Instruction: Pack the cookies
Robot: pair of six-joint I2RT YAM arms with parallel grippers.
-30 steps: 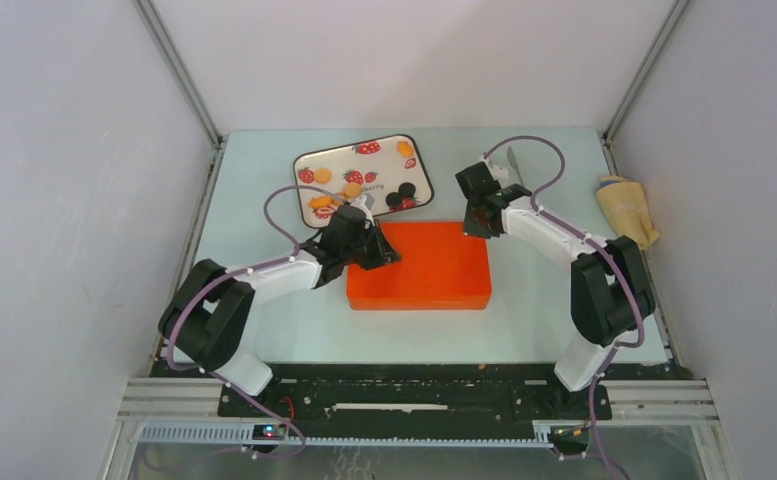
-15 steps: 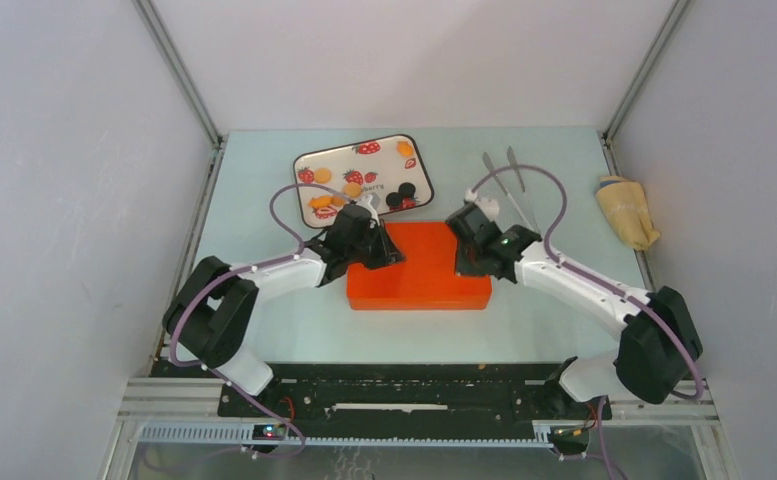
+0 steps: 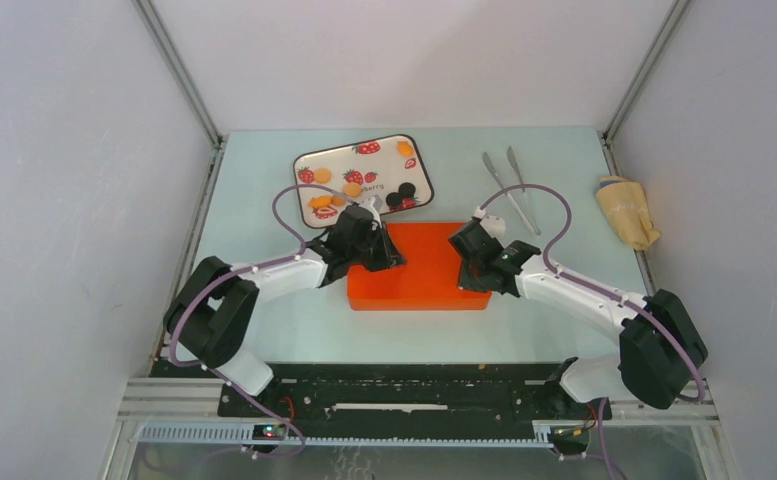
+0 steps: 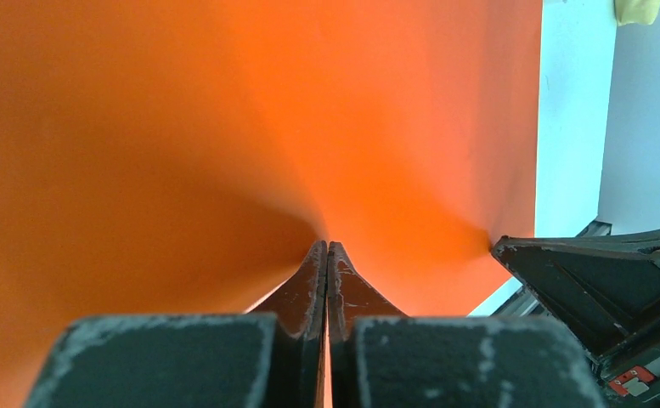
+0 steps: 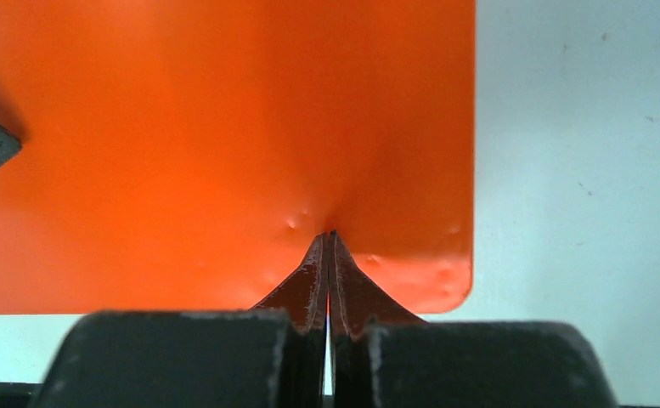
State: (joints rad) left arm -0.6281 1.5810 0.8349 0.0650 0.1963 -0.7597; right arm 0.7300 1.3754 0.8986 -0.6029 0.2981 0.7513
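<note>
The cookies, golden-orange point(image 3: 322, 175) and black point(image 3: 405, 187) discs, lie on a strawberry-print tray point(image 3: 384, 147) at the back left. In front of it sits a flat orange box point(image 3: 422, 268) with its top closed. My left gripper point(image 3: 386, 256) point(image 4: 327, 245) is shut, with its tips on the box's left part. On the box's right part, near the front right corner, rest the shut tips of my right gripper point(image 3: 470, 270) point(image 5: 330, 235). Neither gripper holds anything. In both wrist views the orange top point(image 4: 224, 127) point(image 5: 224, 127) fills most of the frame.
A pair of metal tongs point(image 3: 509, 183) lies behind the box's right end. A yellow cloth point(image 3: 626, 210) lies at the table's right edge. The left wrist view shows part of the right gripper's body point(image 4: 602, 276) at its right side.
My right arm has swung from behind the box's far right corner toward me and come down on the box's right part. The left gripper has hardly moved.
</note>
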